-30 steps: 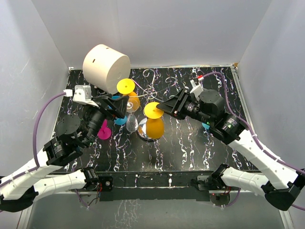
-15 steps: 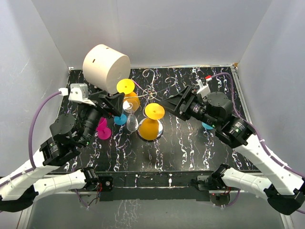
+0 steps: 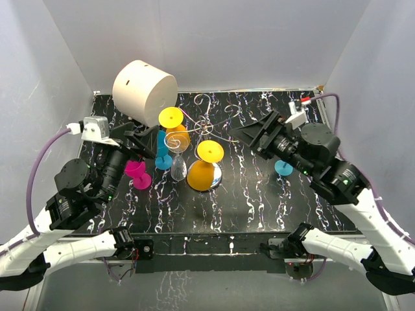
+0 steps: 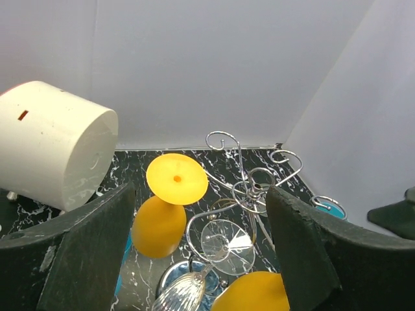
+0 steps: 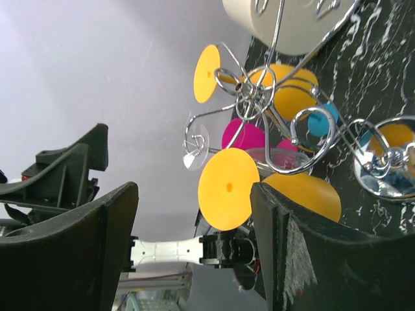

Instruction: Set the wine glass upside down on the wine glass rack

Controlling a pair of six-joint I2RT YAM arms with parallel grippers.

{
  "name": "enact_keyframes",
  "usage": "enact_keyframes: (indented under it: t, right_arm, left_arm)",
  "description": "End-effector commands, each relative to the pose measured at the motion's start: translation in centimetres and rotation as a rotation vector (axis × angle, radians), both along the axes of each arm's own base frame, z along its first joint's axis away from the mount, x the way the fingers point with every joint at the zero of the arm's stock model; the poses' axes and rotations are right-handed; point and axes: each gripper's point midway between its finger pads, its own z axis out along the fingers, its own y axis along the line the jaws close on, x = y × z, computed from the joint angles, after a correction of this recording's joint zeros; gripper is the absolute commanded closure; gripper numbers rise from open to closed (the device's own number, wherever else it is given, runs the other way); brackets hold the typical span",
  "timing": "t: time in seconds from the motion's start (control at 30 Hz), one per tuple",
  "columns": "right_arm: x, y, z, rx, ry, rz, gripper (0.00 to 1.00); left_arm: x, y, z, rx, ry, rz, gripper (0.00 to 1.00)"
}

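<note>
Left gripper (image 4: 198,259) wide open and right gripper (image 5: 194,240) partly open, both empty, clear wine glass (image 4: 227,241) hanging upside down on the rack (image 4: 249,190).

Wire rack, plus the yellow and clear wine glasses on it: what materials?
Thin silver wire rack: probably chromed metal, bright glints on the curls. Yellow wine glass: opaque, even satin colour, likely plastic. Clear wine glass: see-through with highlights; glass or clear plastic, cannot tell.

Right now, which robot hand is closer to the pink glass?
Left. The left gripper is well above the pink glass; the right gripper is on the far side of the rack.
</note>
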Motion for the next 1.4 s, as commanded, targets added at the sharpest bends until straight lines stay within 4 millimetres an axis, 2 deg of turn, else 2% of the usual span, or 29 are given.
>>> enact_keyframes:
  t: [0.0,0.13,0.3,0.37,0.43,0.5,0.73,0.87,0.97,1.13,1.23,1.37]
  right_arm:
    - [0.1,-4.3,4.2,-0.038,-0.116,-0.167,0.33]
    - [0.9,-8.8,3.9,-0.139,-0.104,-0.369,0.35]
    - [1.2,-14.2,2.1,-0.277,-0.058,-0.604,0.40]
    - [1.7,-16.5,0.2,-0.383,-0.025,-0.716,0.43]
    - [2.1,-19.1,-2.7,-0.526,0.038,-0.858,0.43]
    - [2.4,-20.5,-4.9,-0.643,0.080,-0.949,0.42]
    - [4.7,-19.6,-7.1,-0.765,0.073,-0.969,0.33]
    - [6.6,-19.2,-8.7,-0.794,0.082,-0.937,0.32]
    - [8.5,-20.1,-10.2,-0.810,0.118,-0.902,0.32]
    - [11.4,-21.1,-13.7,-0.799,0.188,-0.763,0.37]
    - [12.2,-21.6,-16.0,-0.815,0.262,-0.703,0.46]
    - [13.1,-21.3,-16.8,-0.813,0.256,-0.645,0.57]
  left_arm:
    - [-1.3,-0.2,2.3,0.034,-0.102,-0.086,0.20]
    - [-2.7,-1.6,3.1,0.082,-0.200,-0.204,0.20]
    - [-2.6,-2.1,3.0,0.158,-0.223,-0.219,0.18]
    - [-2.4,-2.2,2.7,0.178,-0.216,-0.212,0.17]
    - [-2.2,-2.4,2.4,0.189,-0.215,-0.207,0.16]
    - [-2.1,-2.5,2.4,0.192,-0.216,-0.205,0.16]
    - [-1.8,-2.6,2.1,0.190,-0.202,-0.194,0.16]
    - [-1.8,-2.4,2.2,0.181,-0.200,-0.184,0.16]
    - [-1.8,-2.2,2.5,0.174,-0.204,-0.180,0.15]
    - [-2.0,-1.9,2.7,0.156,-0.196,-0.184,0.15]
    - [-2.3,-1.4,2.7,0.136,-0.192,-0.183,0.15]
    - [-2.5,-0.9,2.7,0.114,-0.193,-0.175,0.15]
